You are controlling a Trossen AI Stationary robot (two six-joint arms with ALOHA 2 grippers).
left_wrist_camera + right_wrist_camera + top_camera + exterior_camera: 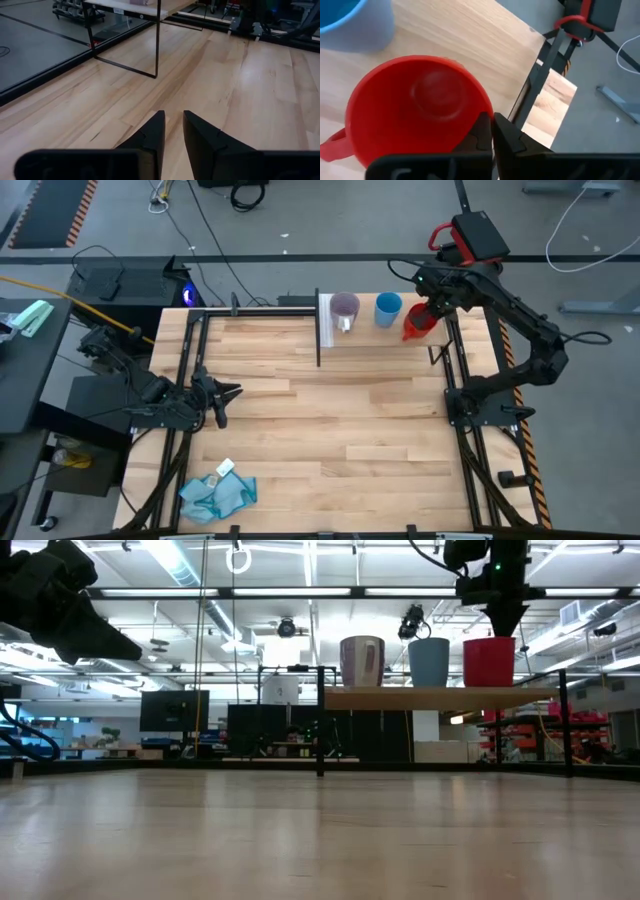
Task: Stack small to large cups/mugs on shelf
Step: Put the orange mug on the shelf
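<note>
1. right gripper (491, 131) is shut and empty at the rim of the red mug (415, 107), not yet open to take it, handle on the side away from the fingers.
2. mug stands on the shelf (405, 340) at its end; blue cup (388, 308) is just beside the gripper, purple cup (345, 307) beyond that, all three in a row, none nested.
3. judgement: once the mug is gripped, lift straight up so the thin rim doesn't slip, keep the mug level, clear the blue cup before moving sideways.
4. left gripper (171, 131) waits well above the tabletop (330, 415), well away from the shelf, fingers slightly apart, empty.
5. light-wood tabletop, blue cloth (216, 493) near its front edge; workshop with ceiling strip lights behind.
</note>
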